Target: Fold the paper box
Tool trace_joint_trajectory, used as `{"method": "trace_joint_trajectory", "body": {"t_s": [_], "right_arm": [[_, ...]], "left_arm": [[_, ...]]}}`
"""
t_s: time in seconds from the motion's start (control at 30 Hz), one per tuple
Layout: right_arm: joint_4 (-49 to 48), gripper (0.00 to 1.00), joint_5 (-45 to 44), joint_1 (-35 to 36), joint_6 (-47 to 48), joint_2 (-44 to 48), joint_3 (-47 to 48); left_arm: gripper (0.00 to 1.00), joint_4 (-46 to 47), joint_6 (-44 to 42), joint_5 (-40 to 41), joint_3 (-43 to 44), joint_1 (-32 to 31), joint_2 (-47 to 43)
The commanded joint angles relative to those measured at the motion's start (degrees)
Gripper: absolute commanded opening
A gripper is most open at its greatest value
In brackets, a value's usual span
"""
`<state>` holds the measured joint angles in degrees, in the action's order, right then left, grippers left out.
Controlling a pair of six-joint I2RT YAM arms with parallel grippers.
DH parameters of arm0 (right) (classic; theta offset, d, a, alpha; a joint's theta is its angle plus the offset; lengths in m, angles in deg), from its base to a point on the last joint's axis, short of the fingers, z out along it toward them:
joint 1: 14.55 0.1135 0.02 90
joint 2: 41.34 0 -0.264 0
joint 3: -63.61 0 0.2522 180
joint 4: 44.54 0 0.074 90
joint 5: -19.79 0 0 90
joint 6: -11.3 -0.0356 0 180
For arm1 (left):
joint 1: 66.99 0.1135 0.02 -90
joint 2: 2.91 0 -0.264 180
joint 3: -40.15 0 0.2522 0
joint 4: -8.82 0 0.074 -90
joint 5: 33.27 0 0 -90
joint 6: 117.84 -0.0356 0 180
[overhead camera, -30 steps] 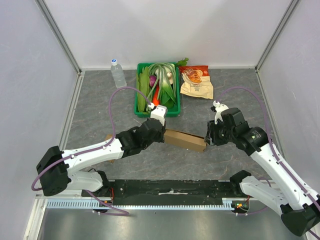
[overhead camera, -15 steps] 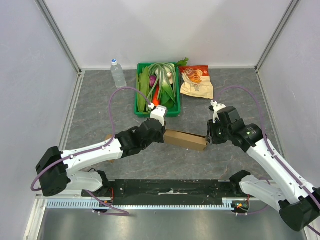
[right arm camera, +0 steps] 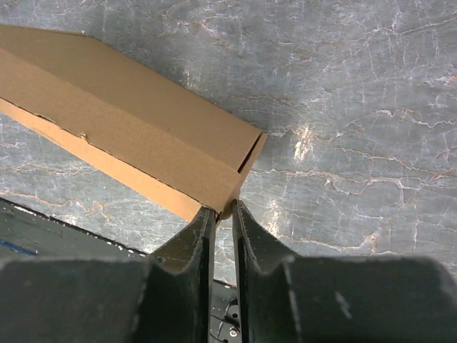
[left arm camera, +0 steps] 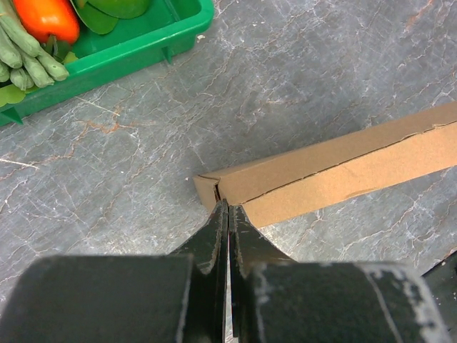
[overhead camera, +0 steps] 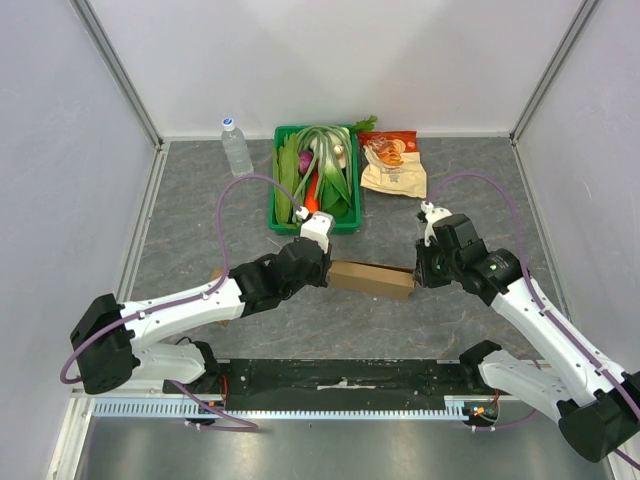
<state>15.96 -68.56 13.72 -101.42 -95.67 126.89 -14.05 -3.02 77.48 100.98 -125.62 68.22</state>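
Note:
The paper box (overhead camera: pixel 370 279) is a long, flat brown cardboard carton stretched between my two grippers at the middle of the table. My left gripper (overhead camera: pixel 325 268) is at its left end. In the left wrist view the jaws (left arm camera: pixel 228 207) are pressed together, pinching the lower edge of the box (left arm camera: pixel 335 168) at its end corner. My right gripper (overhead camera: pixel 416 279) is at the right end. In the right wrist view its fingers (right arm camera: pixel 223 211) stand a narrow gap apart with the near corner of the box (right arm camera: pixel 136 136) caught between the tips.
A green crate (overhead camera: pixel 275 215) of vegetables stands behind the box, also seen as a green crate (left arm camera: pixel 153 39) in the left wrist view. A water bottle (overhead camera: pixel 236 146) and a snack bag (overhead camera: pixel 393 164) flank it. The black base rail (overhead camera: pixel 340 378) runs along the near edge.
My right gripper has narrowed its jaws onto the box's right corner and shifted slightly left. The left arm and the box have stayed put.

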Motion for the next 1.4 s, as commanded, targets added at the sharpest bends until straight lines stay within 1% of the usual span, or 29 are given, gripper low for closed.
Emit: {"method": "trace_joint_trajectory", "body": {"t_s": [0.0, 0.03, 0.1, 0.23, 0.43, 0.5, 0.7, 0.83, 1.13, 1.3, 1.33, 1.37], "right_arm": [[-2.36, 0.19, -1.03, 0.03, 0.22, 0.01, 2.25], [-2.27, 0.15, -0.86, 0.03, 0.22, 0.01, 2.51], [-2.27, 0.12, -0.25, 0.03, 0.04, -0.17, 3.13], [-1.30, 0.00, 0.72, 0.03, -0.57, -0.78, 4.27], [-0.95, 0.00, 2.83, 0.12, -2.67, -1.31, 5.24], [-1.39, 0.00, 5.72, 0.03, -3.47, -1.75, 5.41], [-4.28, 0.00, 13.10, -0.76, -7.51, -2.01, 5.50], [-6.83, 0.00, 16.53, -1.55, -10.14, -1.93, 4.80], [-11.31, 0.00, 21.90, -5.24, -14.71, -0.96, 1.55], [-12.81, 0.00, 24.88, -7.70, -15.86, -0.17, -0.64], [-12.21, 0.00, 24.46, -7.71, -15.43, -0.17, -0.56], [-10.63, 0.00, 23.24, -7.71, -12.99, -0.34, 0.40]], "left_arm": [[0.02, -1.53, -1.26, -2.21, -0.66, -0.26, -0.29], [0.02, -1.62, -1.44, -2.30, -0.58, -0.34, -0.21], [0.02, -1.53, -1.53, -2.47, -0.40, -0.34, -0.03], [0.02, -1.80, -1.70, -2.65, 0.21, -0.26, 0.41], [0.02, -1.80, -1.62, -2.91, 0.30, -0.34, 0.85], [0.02, -1.80, -1.70, -3.09, 0.22, -0.26, 0.85], [0.02, -1.71, -1.88, -3.35, 0.31, -0.26, 1.20], [0.02, -1.18, -1.79, -3.44, -0.05, -0.26, 1.20], [0.02, -0.83, -1.88, -3.70, -0.40, -0.26, 1.11], [0.02, -0.65, -2.05, -3.53, -0.66, -0.26, 1.11], [0.02, -0.57, -2.05, -3.61, -0.84, -0.26, 0.94], [0.02, -0.56, -2.05, -3.53, -0.84, -0.26, 0.94]]}}
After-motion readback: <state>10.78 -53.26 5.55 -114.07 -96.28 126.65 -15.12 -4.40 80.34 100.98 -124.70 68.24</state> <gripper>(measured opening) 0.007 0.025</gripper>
